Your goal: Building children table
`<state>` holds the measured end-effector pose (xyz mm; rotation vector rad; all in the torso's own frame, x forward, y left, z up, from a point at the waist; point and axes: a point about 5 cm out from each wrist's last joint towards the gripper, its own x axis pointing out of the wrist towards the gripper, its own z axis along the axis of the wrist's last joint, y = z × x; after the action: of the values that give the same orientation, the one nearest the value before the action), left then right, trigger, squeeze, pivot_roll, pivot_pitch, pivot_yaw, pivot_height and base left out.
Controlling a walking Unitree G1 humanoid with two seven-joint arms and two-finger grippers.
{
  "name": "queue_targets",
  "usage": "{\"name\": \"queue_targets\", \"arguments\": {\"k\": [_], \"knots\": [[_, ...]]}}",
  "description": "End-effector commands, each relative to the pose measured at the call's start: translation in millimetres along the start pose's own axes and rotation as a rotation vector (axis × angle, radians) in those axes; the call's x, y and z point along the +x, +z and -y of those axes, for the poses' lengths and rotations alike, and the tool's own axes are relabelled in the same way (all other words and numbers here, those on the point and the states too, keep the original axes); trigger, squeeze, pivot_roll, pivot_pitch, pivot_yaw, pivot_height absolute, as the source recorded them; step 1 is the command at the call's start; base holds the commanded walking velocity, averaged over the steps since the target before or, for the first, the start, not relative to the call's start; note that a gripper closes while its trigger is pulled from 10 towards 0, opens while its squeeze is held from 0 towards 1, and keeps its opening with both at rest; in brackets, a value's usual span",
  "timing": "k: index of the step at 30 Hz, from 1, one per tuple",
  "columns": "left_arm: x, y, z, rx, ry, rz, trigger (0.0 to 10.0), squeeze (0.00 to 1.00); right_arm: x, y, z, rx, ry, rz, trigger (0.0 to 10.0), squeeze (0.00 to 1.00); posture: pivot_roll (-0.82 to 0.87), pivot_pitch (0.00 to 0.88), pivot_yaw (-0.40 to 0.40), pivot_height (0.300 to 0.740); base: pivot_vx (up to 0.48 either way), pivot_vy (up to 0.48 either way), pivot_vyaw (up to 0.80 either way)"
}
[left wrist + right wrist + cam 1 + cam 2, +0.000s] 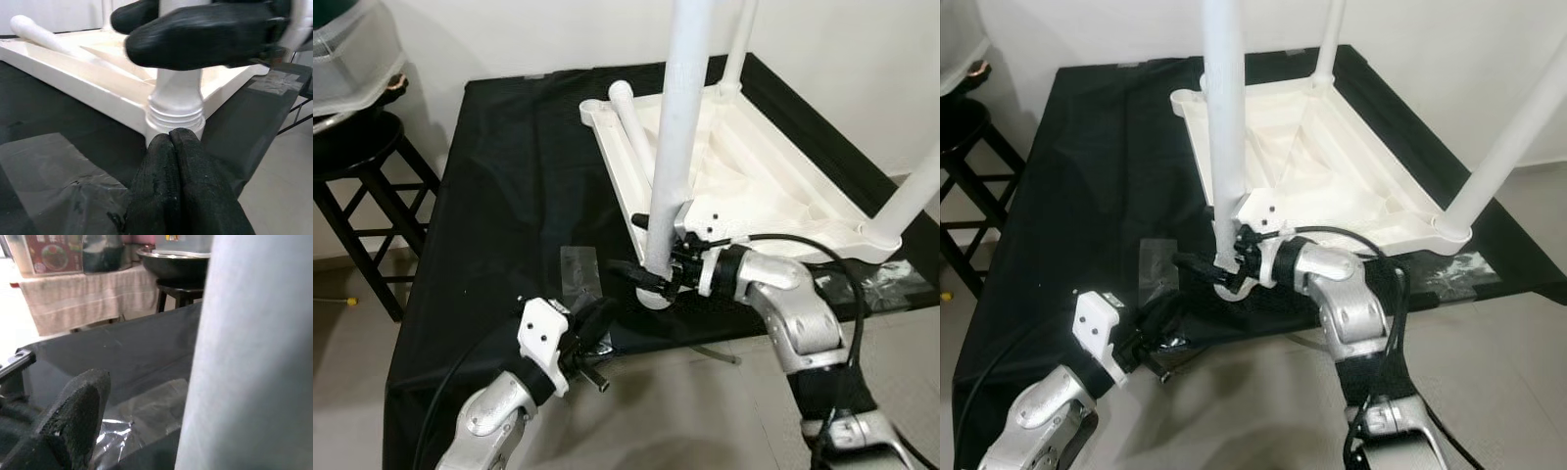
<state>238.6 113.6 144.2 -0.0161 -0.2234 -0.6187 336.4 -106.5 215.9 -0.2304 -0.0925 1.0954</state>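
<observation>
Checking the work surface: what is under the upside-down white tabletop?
A black cloth lies under the tabletop, with clear plastic sheet at the near edge. Whatever supports the cloth is covered.

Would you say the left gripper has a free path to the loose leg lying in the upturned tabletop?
Mostly yes: the upright leg and right gripper stand to the right of the left gripper's path to the loose leg's far end.

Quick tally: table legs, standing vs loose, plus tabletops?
Standing legs: 3 — the near one held by the right claw, the far one, the right one
Loose legs: 1
Tabletops: 1
Total: 5
</observation>
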Motion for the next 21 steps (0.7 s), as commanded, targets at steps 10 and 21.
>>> {"name": "queue_targets", "arguments": {"k": [10, 21], "knots": [[-3.0, -2.7, 1.5, -0.001, 0.014, -0.008, 10.0, 0.0, -5.3, -1.9, 15.6, 0.023, 0.036, 0.008, 0.0, 0.0, 0.01, 0.188, 0.007, 0.74, 0.0, 0.0, 0.0], [-4.6, -1.4, -0.3, -0.003, 0.012, -0.009, 10.0, 0.0, -14.6, -21.1, 17.5, 0.111, -0.246, -0.014, 0.0, 0.0, -0.01, 0.206, 0.008, 0.74, 0.0, 0.0, 0.0]]}}
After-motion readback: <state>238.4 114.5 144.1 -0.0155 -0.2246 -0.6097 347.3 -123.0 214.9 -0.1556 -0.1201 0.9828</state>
